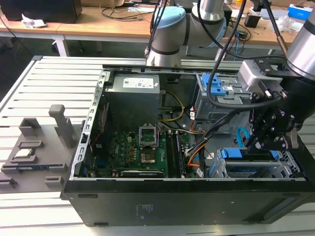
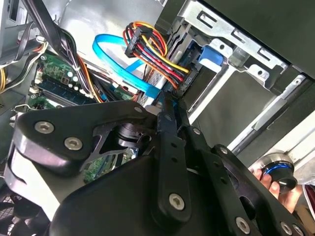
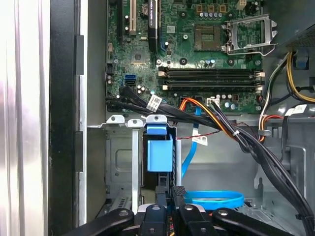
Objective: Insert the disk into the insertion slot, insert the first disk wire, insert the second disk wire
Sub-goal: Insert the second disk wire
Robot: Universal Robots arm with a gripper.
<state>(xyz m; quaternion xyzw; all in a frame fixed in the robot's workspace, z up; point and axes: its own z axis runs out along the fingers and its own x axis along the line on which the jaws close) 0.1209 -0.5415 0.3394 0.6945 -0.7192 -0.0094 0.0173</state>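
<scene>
- PC case (image 1: 147,201) lying open on the slatted counter (image 1: 44,83), motherboard (image 1: 142,147) and the grey PSU box (image 1: 134,96) in plain sight.
- Arm comes in from the exterior view's right, w/ the black pincer (image 1: 259,142) dipped into the case corner at the exterior view's lower right.
- Disk (image 1: 248,169) is already sitting in the insertion slot (image 1: 280,169), the low grey cage w/ perforated sides. You can see the blue carrier frame (image 1: 231,153) on its near end.
- In the first wrist view the blue carrier tab (image 3: 158,147) sits upright in the cage frame (image 3: 120,162), and the pincer (image 3: 176,192) is right below it w/ tips pressed together, basically clenched.
- Second wrist view: pincer (image 2: 170,105) tips meet right at the black connector (image 2: 184,81) on the red/yellow/black power wires (image 2: 152,54), which is up against the disk's end. Looks pinched on that plug or the flat blue data cable (image 2: 123,69) beside it, can't tell which for sure.
- Blue data cable loops loose on the case floor (image 3: 216,199) just next to the pincer in the first wrist view.
- Taller grey cage w/ blue latches (image 1: 219,91) is further back, apart from the pincer.
- Someone's fingers (image 2: 275,184) holding a small blue-ringed round thing (image 2: 278,169) at the case edge in the second wrist view.
</scene>
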